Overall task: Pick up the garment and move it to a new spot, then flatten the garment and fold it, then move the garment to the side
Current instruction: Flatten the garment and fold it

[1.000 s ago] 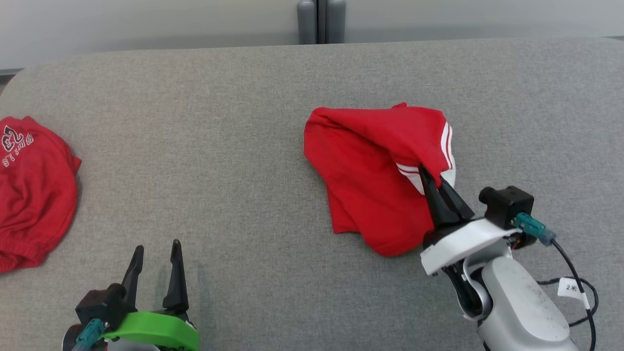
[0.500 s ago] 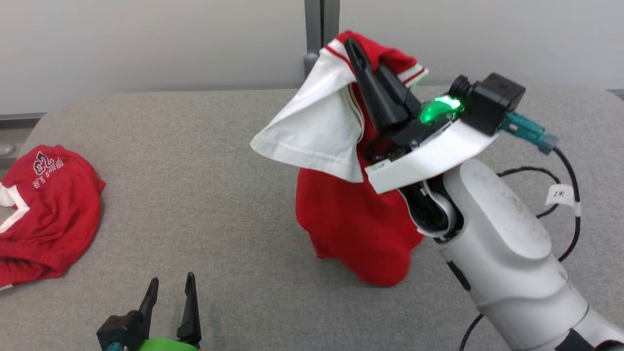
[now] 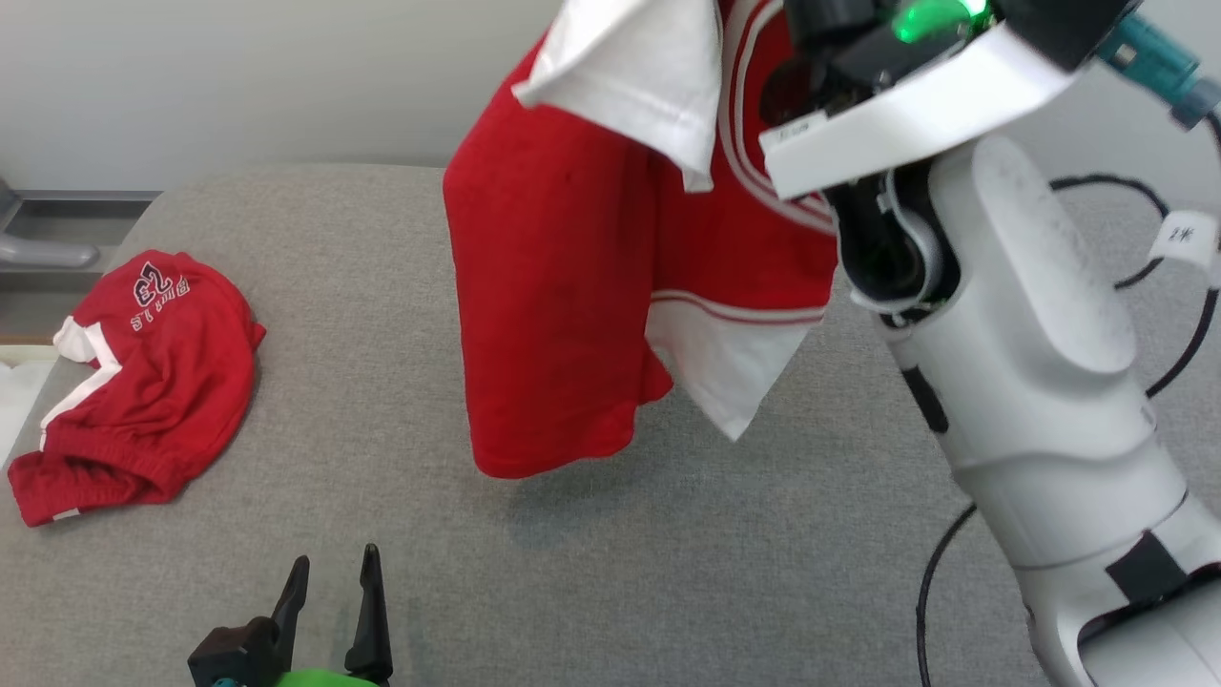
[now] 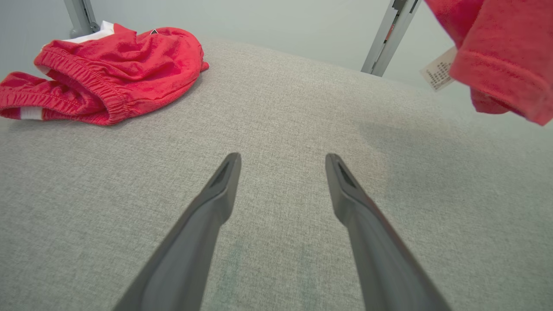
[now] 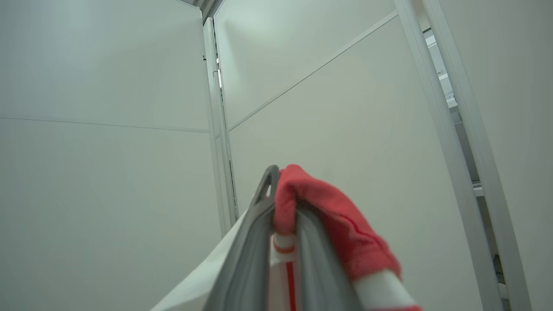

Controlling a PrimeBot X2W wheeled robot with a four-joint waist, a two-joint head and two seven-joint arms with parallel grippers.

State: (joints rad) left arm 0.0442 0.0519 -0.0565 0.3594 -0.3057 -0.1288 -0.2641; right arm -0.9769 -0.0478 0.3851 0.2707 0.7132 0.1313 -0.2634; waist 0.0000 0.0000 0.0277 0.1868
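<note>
Holds garment (image 3: 553, 286) aloft, hem clear of table (image 3: 382, 248), pinched by a red-and-white edge in right gripper (image 5: 283, 190). Has left gripper (image 3: 329, 582) low, spread wide, empty. Shows shorts (image 3: 153, 372) at table's left.

A table (image 3: 362, 286) covered in grey woven fabric spread out before me, its rounded corner lying toward 10 o'clock. Beyond it, at 12 o'clock, stood a plain pale wall (image 3: 238, 76) of smooth panels. A grey metal post (image 5: 219, 142) ran up the seam between two panels. Past the table's edge at 9 o'clock sat a grey ledge (image 3: 76, 205). The light was soft and even.
</note>
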